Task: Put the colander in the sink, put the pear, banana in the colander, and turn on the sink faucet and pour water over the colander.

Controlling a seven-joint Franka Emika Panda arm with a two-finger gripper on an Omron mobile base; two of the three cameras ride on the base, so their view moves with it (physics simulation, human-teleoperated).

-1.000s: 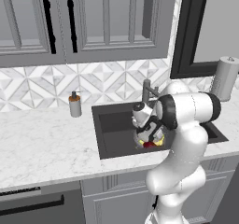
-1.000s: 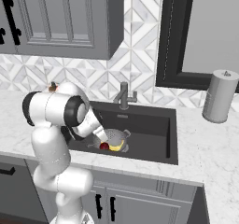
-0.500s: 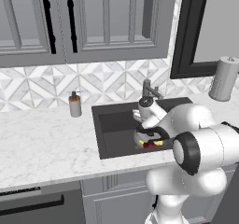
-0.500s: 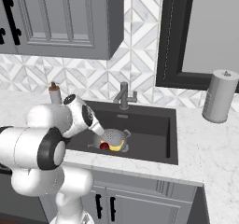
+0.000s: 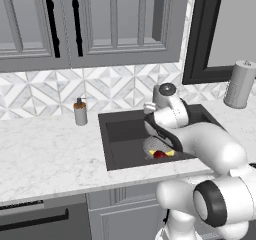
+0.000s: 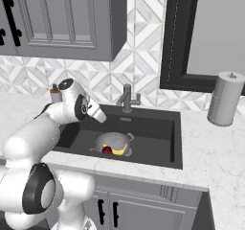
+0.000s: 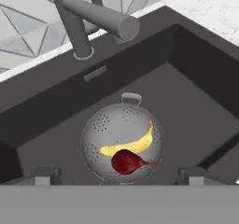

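Grey colander (image 7: 122, 143) below open pincer (image 7: 119, 175)

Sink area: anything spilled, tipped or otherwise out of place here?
Nothing stands out. The colander sits upright on the floor of the sink, with the banana and pear lying inside it. The sink faucet stands at the back rim, no water visible. The gripper hangs open above the colander.

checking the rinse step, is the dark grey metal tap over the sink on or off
Off, as far as shown: no water comes from the dark grey metal tap's spout, and the round grey holed colander below looks dry.
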